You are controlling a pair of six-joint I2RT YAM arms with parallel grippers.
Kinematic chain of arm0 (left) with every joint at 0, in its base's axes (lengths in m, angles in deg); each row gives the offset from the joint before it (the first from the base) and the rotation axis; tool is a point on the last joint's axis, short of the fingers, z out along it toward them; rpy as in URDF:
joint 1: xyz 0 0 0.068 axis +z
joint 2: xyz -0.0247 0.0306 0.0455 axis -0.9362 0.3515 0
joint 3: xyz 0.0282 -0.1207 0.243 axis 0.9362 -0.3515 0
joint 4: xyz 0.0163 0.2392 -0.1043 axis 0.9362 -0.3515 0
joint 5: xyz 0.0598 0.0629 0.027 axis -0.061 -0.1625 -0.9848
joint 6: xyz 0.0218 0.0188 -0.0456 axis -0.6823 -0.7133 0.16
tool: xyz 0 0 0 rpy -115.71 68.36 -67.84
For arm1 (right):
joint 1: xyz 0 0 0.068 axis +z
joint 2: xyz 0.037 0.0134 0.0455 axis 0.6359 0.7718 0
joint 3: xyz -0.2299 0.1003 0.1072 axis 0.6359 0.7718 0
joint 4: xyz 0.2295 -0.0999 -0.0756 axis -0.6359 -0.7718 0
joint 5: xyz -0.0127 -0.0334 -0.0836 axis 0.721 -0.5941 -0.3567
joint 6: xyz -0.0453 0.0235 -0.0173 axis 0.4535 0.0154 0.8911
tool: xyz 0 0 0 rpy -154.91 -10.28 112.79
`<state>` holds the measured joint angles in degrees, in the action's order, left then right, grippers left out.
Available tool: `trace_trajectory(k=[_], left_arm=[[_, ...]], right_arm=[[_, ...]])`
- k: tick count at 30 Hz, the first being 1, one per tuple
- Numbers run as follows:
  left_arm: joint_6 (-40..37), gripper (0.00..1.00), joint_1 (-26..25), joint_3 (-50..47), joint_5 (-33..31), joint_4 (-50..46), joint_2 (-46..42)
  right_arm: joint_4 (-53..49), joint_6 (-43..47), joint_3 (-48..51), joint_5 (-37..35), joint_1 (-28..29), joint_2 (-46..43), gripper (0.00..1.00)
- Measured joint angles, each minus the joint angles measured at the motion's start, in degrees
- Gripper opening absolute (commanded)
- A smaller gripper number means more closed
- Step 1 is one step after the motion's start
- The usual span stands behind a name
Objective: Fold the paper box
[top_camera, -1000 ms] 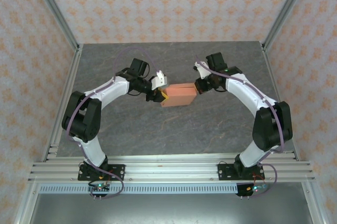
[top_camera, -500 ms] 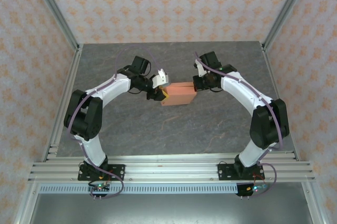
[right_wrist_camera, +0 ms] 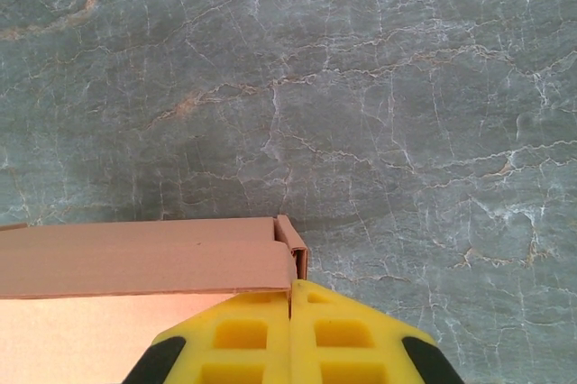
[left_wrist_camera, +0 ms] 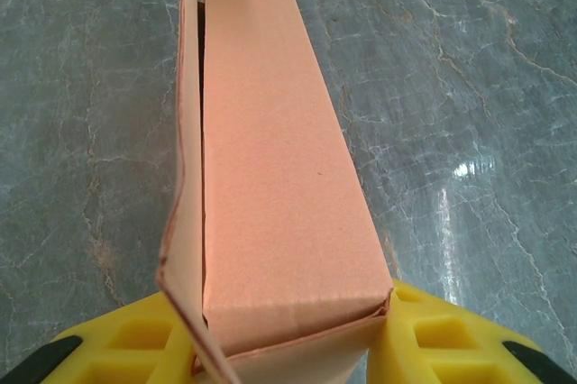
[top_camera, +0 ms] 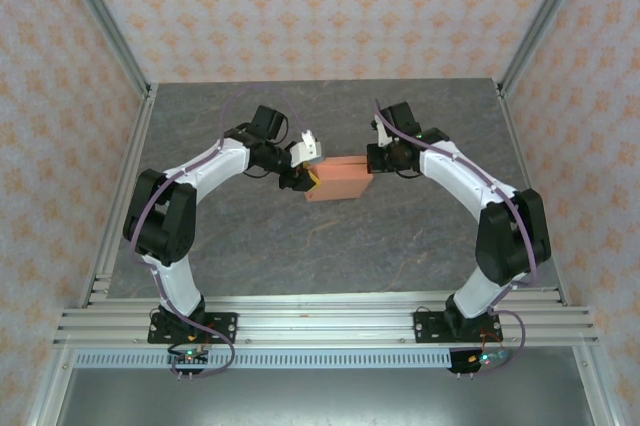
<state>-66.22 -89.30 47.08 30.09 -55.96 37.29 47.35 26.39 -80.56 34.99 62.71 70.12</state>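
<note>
The paper box (top_camera: 342, 178) is a salmon-orange, small rectangular box in the middle of the grey table (top_camera: 400, 236). My left gripper (top_camera: 303, 176) is shut on its left end. In the left wrist view the box (left_wrist_camera: 270, 150) runs away from me between the yellow fingers (left_wrist_camera: 433, 339), and a loose side flap (left_wrist_camera: 185, 177) stands open along its left edge. My right gripper (top_camera: 374, 159) is at the box's right end. Its yellow fingers (right_wrist_camera: 352, 330) are pressed together with nothing between them, tips touching the box's end flap (right_wrist_camera: 293, 244).
Grey marbled tabletop surrounds the box on all sides. Aluminium frame posts (top_camera: 100, 21) and patterned walls enclose the table at the left, right and back. The arm bases sit on the rail (top_camera: 320, 321) at the near edge.
My right gripper has moved a little left and back, and turned, staying shut at the box's right end. The left gripper and the box have barely shifted.
</note>
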Motion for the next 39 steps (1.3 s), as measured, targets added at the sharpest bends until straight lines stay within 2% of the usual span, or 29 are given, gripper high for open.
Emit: trace_trajectory(k=[19, 39], left_arm=[[-0.02, 0.31, -0.94, 1.81, -2.47, -2.32, 0.13], [-0.04, 0.31, -1.14, 3.26, -3.91, -3.45, 0.79]], right_arm=[[9.33, -0.7, 9.09, -0.79, 0.0, -5.14, 0.0], [22.12, -7.41, 19.74, -0.61, 0.0, -10.56, 0.0]])
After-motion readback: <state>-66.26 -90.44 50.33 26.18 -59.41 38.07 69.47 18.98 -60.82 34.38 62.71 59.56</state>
